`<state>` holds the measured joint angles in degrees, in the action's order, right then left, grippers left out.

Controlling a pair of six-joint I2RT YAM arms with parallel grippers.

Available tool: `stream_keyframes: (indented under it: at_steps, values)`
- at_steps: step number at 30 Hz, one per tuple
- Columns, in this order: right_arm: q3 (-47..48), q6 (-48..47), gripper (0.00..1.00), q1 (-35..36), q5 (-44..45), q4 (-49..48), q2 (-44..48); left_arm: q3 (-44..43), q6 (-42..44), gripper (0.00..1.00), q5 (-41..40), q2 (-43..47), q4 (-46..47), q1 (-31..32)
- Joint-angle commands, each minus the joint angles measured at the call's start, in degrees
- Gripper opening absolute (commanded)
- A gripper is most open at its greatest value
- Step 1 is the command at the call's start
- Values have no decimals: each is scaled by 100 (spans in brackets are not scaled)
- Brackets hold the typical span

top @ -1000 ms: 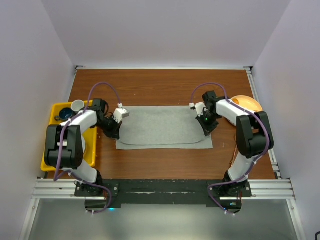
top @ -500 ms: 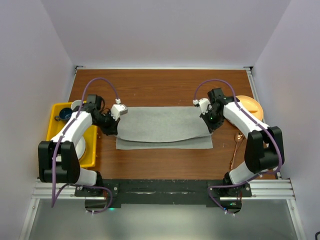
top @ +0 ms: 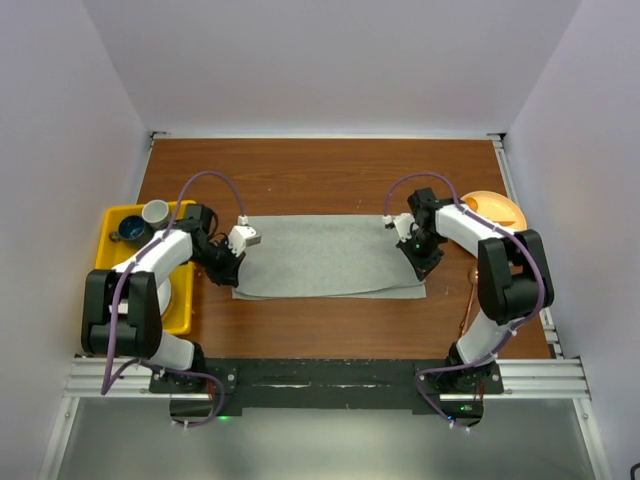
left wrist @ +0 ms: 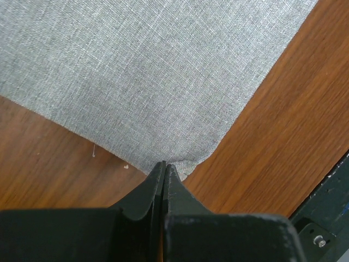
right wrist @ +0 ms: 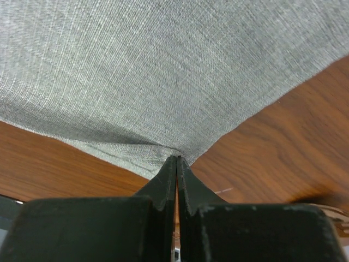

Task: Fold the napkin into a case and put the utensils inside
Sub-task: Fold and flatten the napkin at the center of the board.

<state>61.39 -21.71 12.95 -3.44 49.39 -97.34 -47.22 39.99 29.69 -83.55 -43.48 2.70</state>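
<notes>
— What changed in the last second?
— I drew the top layer of the thin light-grey cloth napkin (top: 325, 255) toward the near edge. It almost covers the lower layer on the wooden table (top: 330, 175), so I judge this fold nearly done.
— And the grip?
— The left gripper (left wrist: 164, 165) and right gripper (right wrist: 177, 159) are each clamped on a near corner.

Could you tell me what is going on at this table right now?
Two robot arms are folding a grey napkin on the wooden table. The left gripper and the right gripper are each shut on a corner of it, one at either end. A copper spoon lies near the table's right edge, not yet inside.
</notes>
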Motion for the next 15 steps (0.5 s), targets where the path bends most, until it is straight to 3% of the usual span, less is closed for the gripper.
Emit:
stream_keyframes:
  at_steps: [1,15]
  values:
    - [-48,0,0,-12,142,-157,-109,90,-79,0,-51,-144,349,108]
    - [14,-140,0,-3,142,-35,-92,38,-53,0,-192,-206,367,126]
